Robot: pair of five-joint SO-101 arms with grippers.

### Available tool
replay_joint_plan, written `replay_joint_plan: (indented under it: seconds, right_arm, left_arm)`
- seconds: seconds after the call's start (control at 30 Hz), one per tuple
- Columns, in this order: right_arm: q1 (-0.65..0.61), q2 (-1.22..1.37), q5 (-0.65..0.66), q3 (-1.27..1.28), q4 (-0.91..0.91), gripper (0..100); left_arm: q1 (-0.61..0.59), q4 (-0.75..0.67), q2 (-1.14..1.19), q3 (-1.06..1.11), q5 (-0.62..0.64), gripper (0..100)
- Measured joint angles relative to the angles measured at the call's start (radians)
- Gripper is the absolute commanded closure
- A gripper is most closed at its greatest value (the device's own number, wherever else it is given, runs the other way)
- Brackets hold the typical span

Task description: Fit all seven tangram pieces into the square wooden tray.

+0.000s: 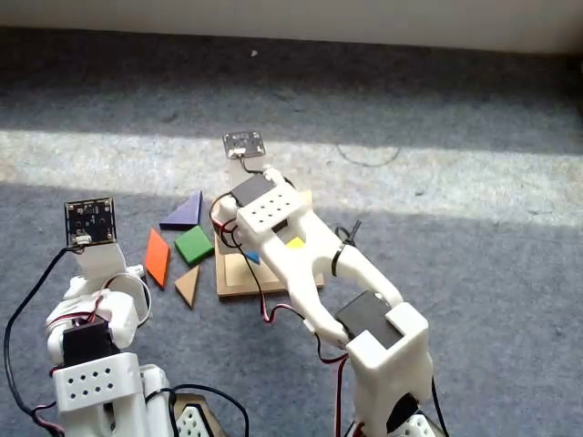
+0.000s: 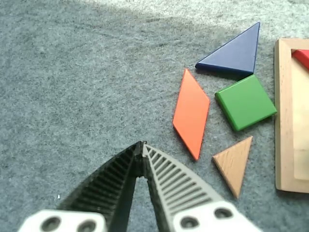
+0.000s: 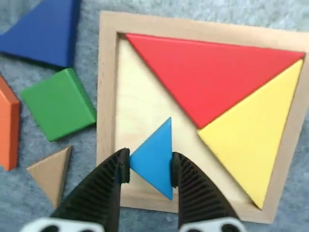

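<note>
The square wooden tray holds a big red triangle and a big yellow triangle. My right gripper is shut on a small blue triangle just over the tray's floor, and one corner of it overlaps the tray's rim. Beside the tray on the carpet lie a dark blue triangle, a green square, an orange parallelogram and a tan triangle. My left gripper is shut and empty, a short way from the orange parallelogram.
Everything rests on grey carpet. From above, the right arm stretches over the tray, while the left arm stands folded at the lower left. A bright sunlit band crosses the carpet behind the pieces.
</note>
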Motion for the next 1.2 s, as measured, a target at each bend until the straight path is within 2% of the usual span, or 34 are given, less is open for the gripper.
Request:
replay_joint_plan:
  seconds: [0.27,0.63,0.9,1.2]
  right_arm:
    - [0.000,0.000,-0.241,0.000,-0.003,99.2]
    - [0.000,0.000,-0.322,0.000,-0.003,99.2]
    - [0.000,0.000,-0.735,0.000,-0.003,98.8]
    - [0.006,0.057,-0.783,-0.002,-0.003,98.8]
  left_arm:
    - [0.000,0.000,0.000,0.000,0.000,99]
    - [0.000,0.000,0.000,0.000,0.000,99]
    - [0.000,0.000,0.000,0.000,0.000,99]
    - [0.000,0.000,0.000,0.000,0.000,99]
